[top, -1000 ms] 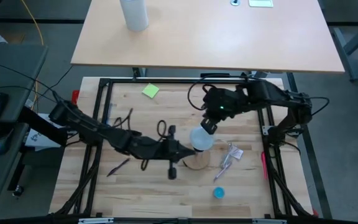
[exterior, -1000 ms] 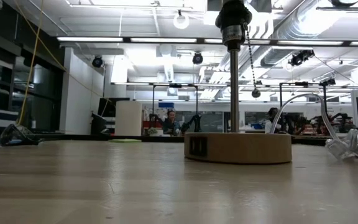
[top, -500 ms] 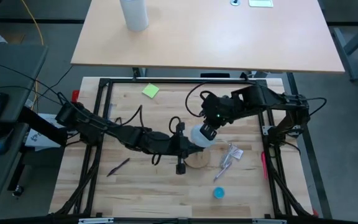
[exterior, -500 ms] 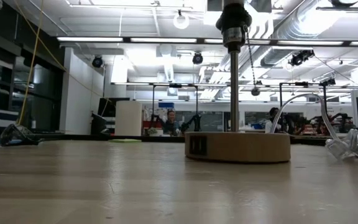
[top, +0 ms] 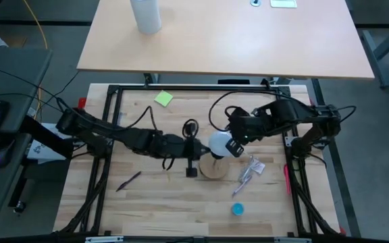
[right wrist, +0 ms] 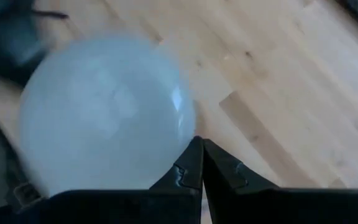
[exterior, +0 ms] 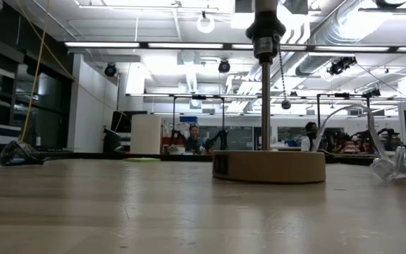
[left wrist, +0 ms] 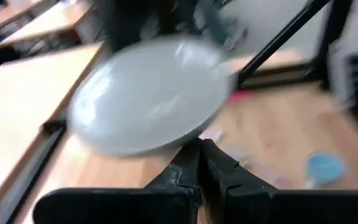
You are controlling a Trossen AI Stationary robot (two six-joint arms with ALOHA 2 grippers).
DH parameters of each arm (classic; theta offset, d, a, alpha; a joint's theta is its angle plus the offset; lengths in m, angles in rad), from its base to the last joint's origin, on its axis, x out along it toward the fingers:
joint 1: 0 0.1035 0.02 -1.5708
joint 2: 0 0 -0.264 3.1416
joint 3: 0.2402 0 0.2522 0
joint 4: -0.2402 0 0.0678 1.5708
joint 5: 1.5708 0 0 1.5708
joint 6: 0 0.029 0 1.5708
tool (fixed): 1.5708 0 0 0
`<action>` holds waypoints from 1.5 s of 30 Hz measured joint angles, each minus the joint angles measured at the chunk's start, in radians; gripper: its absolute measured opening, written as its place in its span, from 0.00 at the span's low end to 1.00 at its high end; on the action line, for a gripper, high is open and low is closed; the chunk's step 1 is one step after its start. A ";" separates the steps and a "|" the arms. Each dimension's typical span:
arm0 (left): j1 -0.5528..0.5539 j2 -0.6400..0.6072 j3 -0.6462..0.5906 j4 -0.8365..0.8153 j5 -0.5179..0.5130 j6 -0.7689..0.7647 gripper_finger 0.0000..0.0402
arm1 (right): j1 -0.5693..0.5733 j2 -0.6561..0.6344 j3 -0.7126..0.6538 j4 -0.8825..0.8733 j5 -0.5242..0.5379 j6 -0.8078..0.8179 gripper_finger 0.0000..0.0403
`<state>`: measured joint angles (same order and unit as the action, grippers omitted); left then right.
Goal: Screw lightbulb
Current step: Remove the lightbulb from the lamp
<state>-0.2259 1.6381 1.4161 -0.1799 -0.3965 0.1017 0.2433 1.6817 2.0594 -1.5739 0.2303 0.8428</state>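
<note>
The right hand (top: 234, 147) has its two fingers pressed together, tips closed on nothing and set against the side of the lightbulb (top: 219, 144); in the right wrist view the shut fingertips (right wrist: 199, 163) meet just at the rim of the frosted globe (right wrist: 107, 112), which fills much of the left side of that picture and hides what lies beneath it. The left hand (top: 196, 150) is likewise closed with no object between its fingers, its tip just beside the bulb on the opposite side, so the globe sits between the two hands. Its own camera shows the joined fingers (left wrist: 202, 165) under a smeared pale globe (left wrist: 151, 93), too blurred to tell whether they touch it. From above, the bulb covers part of the round wooden base (top: 213, 168) on the counter (top: 154, 196); how the screw end sits in the socket cannot be made out. At counter height the base (exterior: 268, 166), its metal stem (exterior: 265, 99) and the socket appear, the bulb above mostly cut off by the frame edge. Farther from the right hand lie a crumpled clear wrapper (top: 250, 169) and a small blue cap (top: 238, 209); beyond the left hand rests a green sticky note (top: 163, 98).
</note>
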 joint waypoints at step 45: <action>-0.110 0.092 -0.014 0.314 -0.017 -0.239 0.00 | -0.195 0.007 0.001 0.223 -0.118 -0.192 0.00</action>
<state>-0.3356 1.7300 1.4017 0.1343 -0.4137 -0.1377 0.0481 1.6885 2.0602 -1.3513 0.1120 0.6507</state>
